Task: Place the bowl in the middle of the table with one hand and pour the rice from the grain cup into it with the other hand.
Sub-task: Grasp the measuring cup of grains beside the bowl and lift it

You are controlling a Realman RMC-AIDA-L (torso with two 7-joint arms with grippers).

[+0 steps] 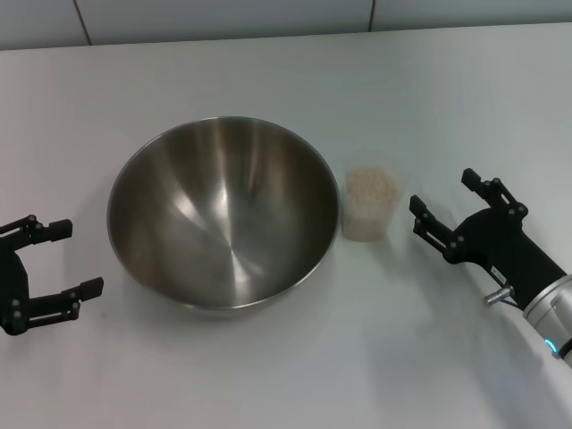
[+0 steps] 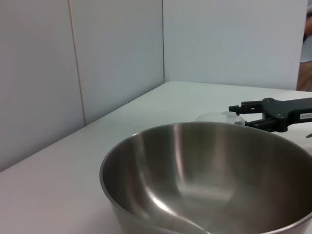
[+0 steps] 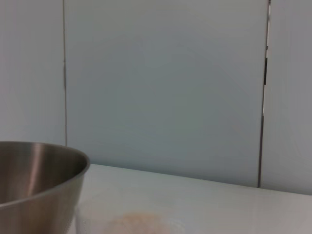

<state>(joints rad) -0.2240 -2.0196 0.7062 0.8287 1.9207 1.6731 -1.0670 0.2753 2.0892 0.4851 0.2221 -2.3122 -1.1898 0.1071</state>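
Observation:
The steel bowl (image 1: 223, 206) stands empty and upright on the white table (image 1: 268, 375), a little left of centre. The grain cup (image 1: 369, 214) stands upright just right of the bowl, filled with rice (image 1: 370, 186). My left gripper (image 1: 76, 259) is open and empty, left of the bowl and apart from it. My right gripper (image 1: 441, 191) is open and empty, just right of the cup and not touching it. The left wrist view shows the bowl (image 2: 204, 175), the cup's rim (image 2: 219, 117) and the right gripper (image 2: 240, 116) behind it. The right wrist view shows the bowl (image 3: 34, 180) and the rice (image 3: 136, 222).
A grey panelled wall (image 1: 268, 18) runs along the table's far edge. Bare white tabletop lies in front of the bowl and to the far right.

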